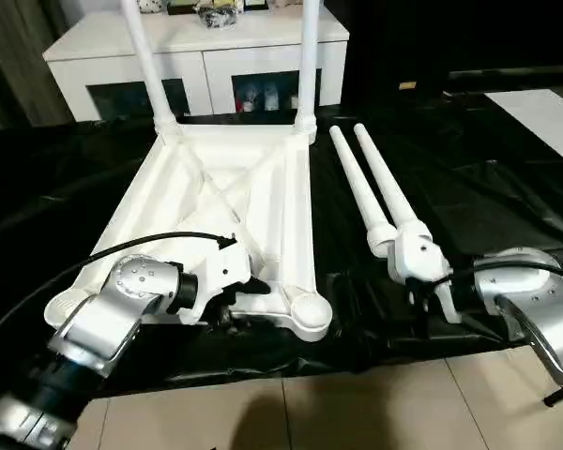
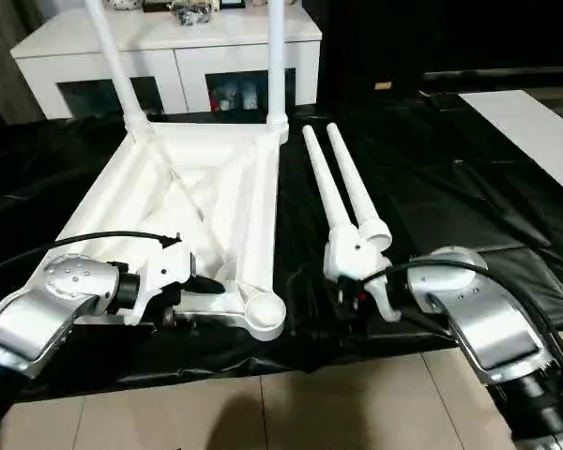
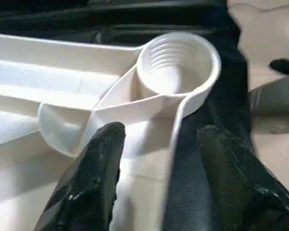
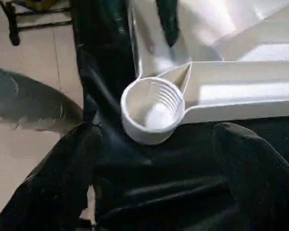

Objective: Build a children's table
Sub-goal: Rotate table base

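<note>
Left gripper [image 3: 156,159] straddles tabletop [image 1: 216,202] rim (unclamped); right gripper [image 4: 154,168] gapes beside loose legs [image 1: 375,192]

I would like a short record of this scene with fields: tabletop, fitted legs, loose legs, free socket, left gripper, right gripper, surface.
tabletop: white tabletop lies upside down, ribs up
fitted legs: two legs stand upright in the far corner sockets
loose legs: two loose legs lie side by side to the right of the tabletop
free socket: near right socket is empty, threaded inside
left gripper: left gripper straddles the near edge of the tabletop, fingers apart
right gripper: right gripper is open, holds nothing
surface: black sheet
</note>
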`<state>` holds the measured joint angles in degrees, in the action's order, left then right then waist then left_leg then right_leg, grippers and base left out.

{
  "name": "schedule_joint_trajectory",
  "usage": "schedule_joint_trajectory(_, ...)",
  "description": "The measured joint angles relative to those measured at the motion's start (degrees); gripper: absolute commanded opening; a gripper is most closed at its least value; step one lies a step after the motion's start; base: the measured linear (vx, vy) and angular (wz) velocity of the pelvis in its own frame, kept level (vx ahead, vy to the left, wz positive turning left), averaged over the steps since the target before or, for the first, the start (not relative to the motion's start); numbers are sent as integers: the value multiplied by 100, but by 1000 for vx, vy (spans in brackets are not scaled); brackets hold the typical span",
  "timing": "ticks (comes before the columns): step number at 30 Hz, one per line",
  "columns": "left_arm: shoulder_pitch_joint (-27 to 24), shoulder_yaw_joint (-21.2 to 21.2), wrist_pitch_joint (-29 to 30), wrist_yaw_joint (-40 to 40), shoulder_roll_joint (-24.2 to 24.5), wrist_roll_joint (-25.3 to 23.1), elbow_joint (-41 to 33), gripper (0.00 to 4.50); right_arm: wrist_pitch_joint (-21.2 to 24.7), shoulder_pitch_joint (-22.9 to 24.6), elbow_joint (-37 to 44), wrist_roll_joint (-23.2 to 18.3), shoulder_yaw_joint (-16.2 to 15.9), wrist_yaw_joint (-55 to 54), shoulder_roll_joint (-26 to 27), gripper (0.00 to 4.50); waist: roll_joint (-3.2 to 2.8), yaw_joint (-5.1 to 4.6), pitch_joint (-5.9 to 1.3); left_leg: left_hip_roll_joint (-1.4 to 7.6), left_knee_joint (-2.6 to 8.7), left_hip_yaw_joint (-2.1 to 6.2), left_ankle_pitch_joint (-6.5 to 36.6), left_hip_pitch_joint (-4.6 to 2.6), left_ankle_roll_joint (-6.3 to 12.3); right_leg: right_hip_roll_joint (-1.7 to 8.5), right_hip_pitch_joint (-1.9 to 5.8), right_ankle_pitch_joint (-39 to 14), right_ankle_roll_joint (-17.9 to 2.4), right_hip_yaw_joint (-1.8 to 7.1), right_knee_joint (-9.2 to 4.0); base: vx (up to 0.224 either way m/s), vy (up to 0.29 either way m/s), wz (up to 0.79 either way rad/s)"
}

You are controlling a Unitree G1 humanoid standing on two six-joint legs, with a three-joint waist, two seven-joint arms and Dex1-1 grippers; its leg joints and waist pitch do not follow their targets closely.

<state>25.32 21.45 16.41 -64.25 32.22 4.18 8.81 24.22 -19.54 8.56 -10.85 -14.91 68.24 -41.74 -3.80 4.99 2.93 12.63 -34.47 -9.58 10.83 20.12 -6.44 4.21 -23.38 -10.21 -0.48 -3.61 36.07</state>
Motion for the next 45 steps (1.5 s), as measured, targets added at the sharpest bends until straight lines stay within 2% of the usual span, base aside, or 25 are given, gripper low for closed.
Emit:
schedule_joint_trajectory(4, 78, 128, -190, -110, -55, -71, 244, 236, 34, 58, 44, 18, -23, -3, -51, 399, -90, -10, -48, -8, 1, 0, 3, 1, 4, 4, 2, 5, -7, 0, -8, 0, 0, 0)
schedule_joint_trajectory(5, 112, 171, -252, -162, -95, -113, 345, 212, 45, 75, 46, 35, -27, -23, -70, 399, -115, -10, -54, -10, 1, 0, 3, 0, 4, 5, 3, 5, -7, 1, -8, 0, 0, 0)
schedule_joint_trajectory(8, 156, 270, -387, -280, -123, -173, 522, 199, 67, 85, 88, 48, -39, -35, -103, 399, -162, -11, -57, -11, 0, 3, 3, 0, 4, 5, 4, -6, 10, 0, -8, 0, 0, 0)
schedule_joint_trajectory(15, 221, 375, -563, -288, -148, -304, 809, 155, 71, 84, 172, 55, -47, -42, -153, 399, -179, -42, -57, -11, 0, 4, 3, 1, 4, 6, 4, -13, 23, -1, -8, 0, 0, 0)
schedule_joint_trajectory(16, 232, 386, -591, -252, -152, -364, 873, 125, 71, 83, 173, 62, -54, -44, -153, 399, -179, -45, -57, -11, 0, 4, 3, 1, 4, 6, 4, -13, 23, -1, -9, 0, 0, 0)
schedule_joint_trajectory(22, 262, 543, -736, -18, -139, -765, 1234, 94, 77, 60, 172, 127, -133, -89, -138, 399, -178, -83, -56, -12, 0, 6, 3, 0, 4, 7, 8, -16, 27, -1, -11, 0, 0, 0)
schedule_joint_trajectory(25, 232, 513, -544, 94, -79, -764, 1163, 74, 77, 19, 172, 140, -132, -114, -116, 399, -178, -122, -56, -13, 1, 7, 3, -2, 4, 7, 9, -17, 29, -2, -11, 0, 0, 0)
schedule_joint_trajectory(26, 210, 454, -463, 124, -57, -759, 1155, 54, 77, 19, 172, 142, -132, -134, -114, 399, -177, -148, -56, -13, 1, 7, 3, -3, 4, 7, 9, -17, 30, -2, -11, 0, 0, 0)
schedule_joint_trajectory(29, 24, 300, -174, 199, -16, -716, 928, 42, 75, 18, 165, 158, -133, -159, -105, 399, -177, -241, -54, -16, 0, 13, 3, -5, 4, 7, 8, -18, 31, -7, -18, 0, 0, 0)
schedule_joint_trajectory(31, -196, 130, 134, 336, -35, -653, 631, 38, 73, 14, 147, 163, -132, -187, -68, 399, -177, -325, -54, -20, 0, 22, 3, -7, 4, 7, 6, -18, 31, -9, -22, 0, 0, 0)
schedule_joint_trajectory(36, -551, -154, 1010, 859, -250, -585, -41, 25, 37, -25, 29, 195, -133, -340, 79, 399, -177, -460, -54, -30, 8, 40, 17, -4, 21, 8, 3, -15, 28, -15, -38, 0, 0, 0)
schedule_joint_trajectory(39, -684, -298, 1449, 1138, -389, -549, -317, 16, 31, -34, -36, 230, -133, -405, 99, 399, -177, -491, -54, -31, 13, 40, 22, -4, 28, 7, 2, -15, 28, -18, -40, 0, 0, 0)
schedule_joint_trajectory(42, -703, -441, 1814, 1608, -667, -627, -429, 1, 1, -87, -133, 275, -132, -529, 213, 399, -180, -483, -56, -34, 17, 40, 22, -4, 29, 8, 2, -15, 29, -19, -42, 0, 0, 0)
schedule_joint_trajectory(45, -631, -462, 1677, 1882, -792, -731, -261, 1, -13, -215, -365, 440, -132, -802, 375, 399, -179, -478, -55, -45, 15, 45, 21, -3, 29, 11, 2, -16, 31, -16, -45, 0, 0, 0)
